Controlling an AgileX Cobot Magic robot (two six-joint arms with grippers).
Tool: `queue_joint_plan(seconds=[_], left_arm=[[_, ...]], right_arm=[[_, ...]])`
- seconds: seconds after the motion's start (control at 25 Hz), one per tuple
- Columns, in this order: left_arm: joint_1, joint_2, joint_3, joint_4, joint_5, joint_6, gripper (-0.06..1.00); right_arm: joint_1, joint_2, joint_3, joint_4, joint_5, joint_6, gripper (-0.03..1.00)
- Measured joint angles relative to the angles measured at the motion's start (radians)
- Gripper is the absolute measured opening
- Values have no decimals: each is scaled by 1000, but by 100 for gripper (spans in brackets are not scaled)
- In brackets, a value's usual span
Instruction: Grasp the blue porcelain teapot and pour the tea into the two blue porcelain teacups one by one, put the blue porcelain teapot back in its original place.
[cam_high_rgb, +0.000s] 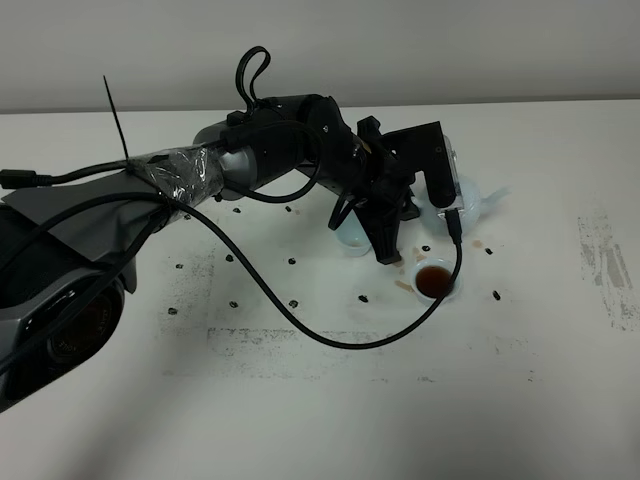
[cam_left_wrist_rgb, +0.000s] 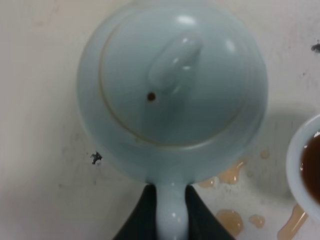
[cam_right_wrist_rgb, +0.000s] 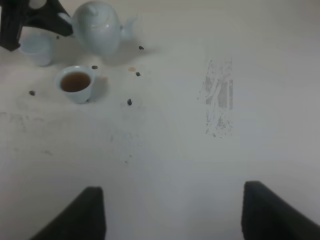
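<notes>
The blue porcelain teapot is upright with its lid on, and my left gripper is shut on its loop handle. From the exterior high camera only a part of the teapot shows behind the left gripper. One teacup full of brown tea stands just in front of the pot. The other teacup, half hidden under the arm, looks empty in the right wrist view. My right gripper hangs open over bare table, far from the teapot and the full teacup.
Small puddles of spilled tea lie beside the pot and the full cup. A black cable loops over the table in front of the cups. Black dots mark the white table, with a scuffed patch at the right.
</notes>
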Motion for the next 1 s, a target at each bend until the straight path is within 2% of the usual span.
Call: queue_joint_plan(seconds=[0.76, 1.0], left_arm=[[9, 8, 0, 8, 32, -9, 4], [20, -72, 0, 8, 60, -32, 4]], right_arm=[[0, 0, 0, 0, 0, 0, 56], [0, 0, 0, 0, 0, 0, 56]])
